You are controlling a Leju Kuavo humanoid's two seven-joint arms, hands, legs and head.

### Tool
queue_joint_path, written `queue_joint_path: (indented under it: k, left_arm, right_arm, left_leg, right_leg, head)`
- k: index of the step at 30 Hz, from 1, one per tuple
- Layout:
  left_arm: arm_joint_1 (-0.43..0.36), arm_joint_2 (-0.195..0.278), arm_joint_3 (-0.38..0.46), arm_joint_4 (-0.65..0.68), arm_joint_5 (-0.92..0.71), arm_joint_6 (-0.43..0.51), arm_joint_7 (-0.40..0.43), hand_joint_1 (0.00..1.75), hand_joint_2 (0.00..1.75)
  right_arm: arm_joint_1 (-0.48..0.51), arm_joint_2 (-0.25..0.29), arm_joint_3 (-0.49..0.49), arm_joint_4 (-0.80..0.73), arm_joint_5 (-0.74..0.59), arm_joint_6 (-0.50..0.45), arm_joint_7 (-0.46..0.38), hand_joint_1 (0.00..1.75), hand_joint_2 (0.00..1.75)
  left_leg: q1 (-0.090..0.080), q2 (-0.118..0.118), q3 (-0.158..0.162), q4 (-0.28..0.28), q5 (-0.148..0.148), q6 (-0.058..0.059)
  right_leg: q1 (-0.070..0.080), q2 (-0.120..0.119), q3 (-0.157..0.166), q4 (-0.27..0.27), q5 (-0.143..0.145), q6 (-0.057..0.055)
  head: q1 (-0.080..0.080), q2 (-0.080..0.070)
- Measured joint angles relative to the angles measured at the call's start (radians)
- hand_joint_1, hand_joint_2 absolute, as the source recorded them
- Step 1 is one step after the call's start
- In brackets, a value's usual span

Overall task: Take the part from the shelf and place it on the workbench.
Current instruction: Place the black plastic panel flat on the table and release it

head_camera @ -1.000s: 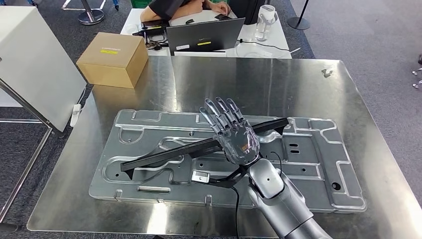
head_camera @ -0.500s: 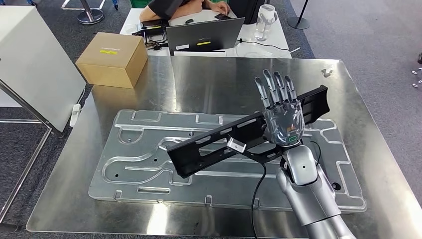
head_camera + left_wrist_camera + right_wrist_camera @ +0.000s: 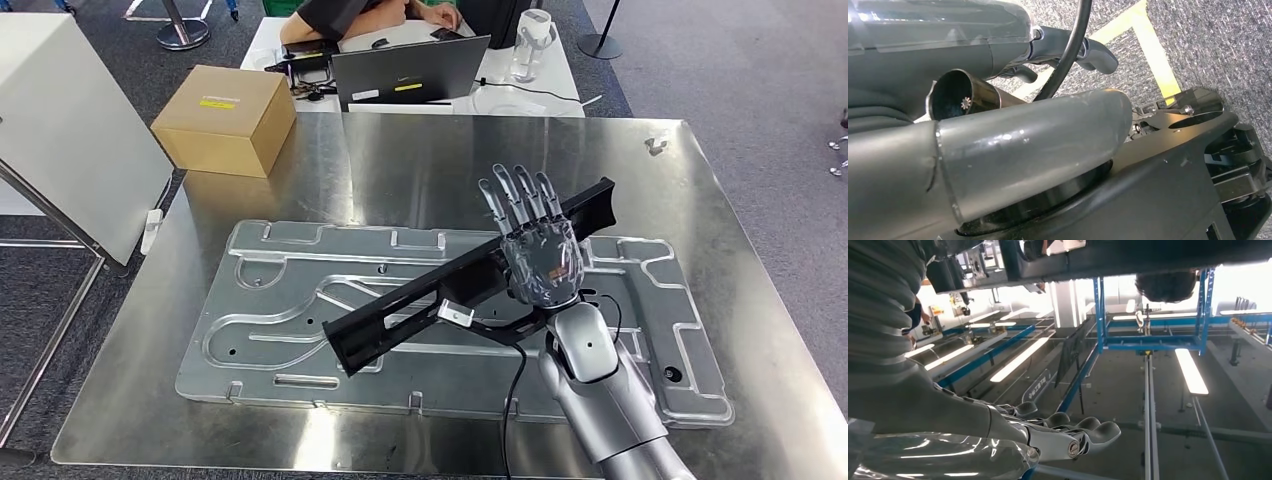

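The part is a long black bar (image 3: 420, 300), slanted above the stamped metal plate (image 3: 290, 290) that lies on the steel workbench (image 3: 450, 170). Its far end rises toward the right; its near end hangs over the plate's left part. My right hand (image 3: 535, 250) holds the bar near its far end, fingers stretched straight up across it. The right wrist view shows those fingers (image 3: 1083, 432) extended, with the black bar (image 3: 1148, 255) crossing beyond them. My left hand (image 3: 1023, 145) hangs over grey carpet with its thumb apart from the fingers and nothing in it.
A cardboard box (image 3: 225, 117) sits on the bench's far left corner. Beyond the bench, a person (image 3: 360, 15) sits at a white table with a laptop (image 3: 410, 70) and a bottle (image 3: 530, 40). A white panel (image 3: 70, 120) stands at the left.
A second ago the bar lay low across the plate under my right hand. It then rose and swung right; since half a second ago, hand and bar have shifted back left and lower.
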Motion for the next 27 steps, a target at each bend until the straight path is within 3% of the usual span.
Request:
queue_joint_path:
  k: [10, 18, 27]
  left_arm:
    - [0.01, 0.002, 0.0, 0.0, 0.003, -0.001, 0.002, 0.0, 0.0]
    - [0.023, 0.008, 0.0, 0.0, 0.016, -0.008, -0.006, 0.0, 0.0]
    - [0.025, 0.011, 0.0, 0.0, 0.016, -0.02, -0.026, 0.0, 0.0]
  right_arm:
    - [0.001, -0.001, 0.03, 0.048, -0.064, 0.001, 0.024, 0.0, 1.75]
    - [0.004, -0.021, -0.122, 0.063, -0.115, 0.0, -0.001, 0.0, 1.75]
    - [0.038, -0.017, -0.142, 0.077, -0.09, 0.0, -0.026, 0.0, 1.75]
  left_leg:
    - [0.0, 0.001, 0.0, 0.0, 0.0, 0.0]
    - [0.0, 0.001, 0.0, 0.0, 0.0, 0.0]
    - [0.0, 0.001, 0.001, 0.0, 0.0, 0.0]
  right_leg:
    - [0.0, 0.0, 0.0, 0.0, 0.0, 0.0]
    - [-0.001, 0.0, 0.0, 0.0, 0.0, 0.0]
    - [-0.001, 0.0, 0.0, 0.0, 0.0, 0.0]
  head:
    - [0.0, 0.0]
    - [0.0, 0.0]
    - [0.0, 0.0]
